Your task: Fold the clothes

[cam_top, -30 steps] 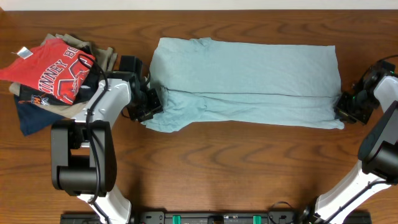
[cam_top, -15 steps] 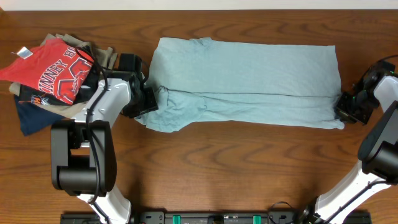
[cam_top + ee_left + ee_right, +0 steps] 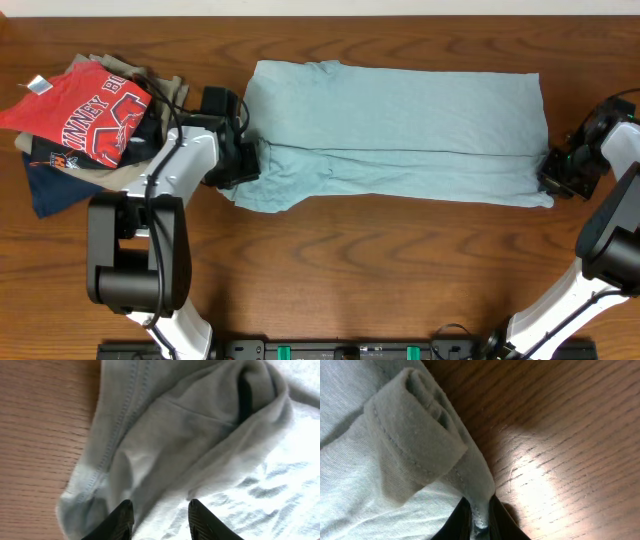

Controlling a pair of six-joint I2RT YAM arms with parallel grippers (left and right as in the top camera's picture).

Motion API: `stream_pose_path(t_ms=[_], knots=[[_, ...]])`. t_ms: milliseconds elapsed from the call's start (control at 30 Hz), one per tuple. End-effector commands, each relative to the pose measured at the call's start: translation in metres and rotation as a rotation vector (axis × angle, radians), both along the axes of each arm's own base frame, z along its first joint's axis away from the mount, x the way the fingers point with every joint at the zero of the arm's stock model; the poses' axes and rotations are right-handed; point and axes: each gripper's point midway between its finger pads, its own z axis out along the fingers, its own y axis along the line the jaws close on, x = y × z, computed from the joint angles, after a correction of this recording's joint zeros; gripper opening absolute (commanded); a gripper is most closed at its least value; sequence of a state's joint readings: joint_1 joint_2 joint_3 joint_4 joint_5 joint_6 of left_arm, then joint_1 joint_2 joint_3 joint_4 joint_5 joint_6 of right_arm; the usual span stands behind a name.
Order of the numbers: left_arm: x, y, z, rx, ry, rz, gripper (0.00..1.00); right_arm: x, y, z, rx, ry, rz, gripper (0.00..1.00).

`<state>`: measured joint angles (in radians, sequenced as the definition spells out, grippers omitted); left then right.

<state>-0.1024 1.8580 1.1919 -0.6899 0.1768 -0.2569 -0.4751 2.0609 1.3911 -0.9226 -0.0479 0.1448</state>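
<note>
On counter [image 3: 400,270], shirt [image 3: 400,120] lies half-folded; right jaws clamped on its hem corner, left jaws apart over the sleeve end.

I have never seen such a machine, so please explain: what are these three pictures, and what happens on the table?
A left arm and a right arm of a robot stand at a wooden table. One picture looks down from above; the other two come from a camera on each wrist. A pale blue shirt lies partly folded, with a pile of other clothes beside the left arm. The right pincer is shut on the shirt's hem. The left pincer stands open over the shirt's other end.
</note>
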Motion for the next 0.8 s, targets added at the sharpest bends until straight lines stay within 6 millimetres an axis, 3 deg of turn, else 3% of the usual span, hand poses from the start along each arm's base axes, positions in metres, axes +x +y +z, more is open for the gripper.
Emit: stream_pose_path(t_ms=[0,233,367,567,667,767], knots=[[0.001,0.000,-0.002,0.008,0.002,-0.015,0.37,-0.019,0.005,-0.016,-0.007,0.083,0.014,0.12],[0.008,0.010,-0.002,0.068,-0.028,-0.013,0.37,-0.020,0.005,-0.016,-0.005,0.087,0.015,0.12],[0.008,0.006,-0.002,0.045,-0.025,-0.016,0.23,-0.020,0.005,-0.016,-0.005,0.087,0.015,0.12],[0.005,-0.003,-0.001,0.007,-0.018,-0.034,0.21,-0.021,0.005,-0.016,-0.003,0.091,0.015,0.12],[0.005,-0.003,-0.001,0.006,-0.018,-0.036,0.06,-0.021,0.006,-0.016,-0.002,0.094,0.015,0.11],[0.005,-0.006,-0.001,-0.009,-0.016,-0.039,0.06,-0.022,0.006,-0.016,0.000,0.096,0.015,0.11]])
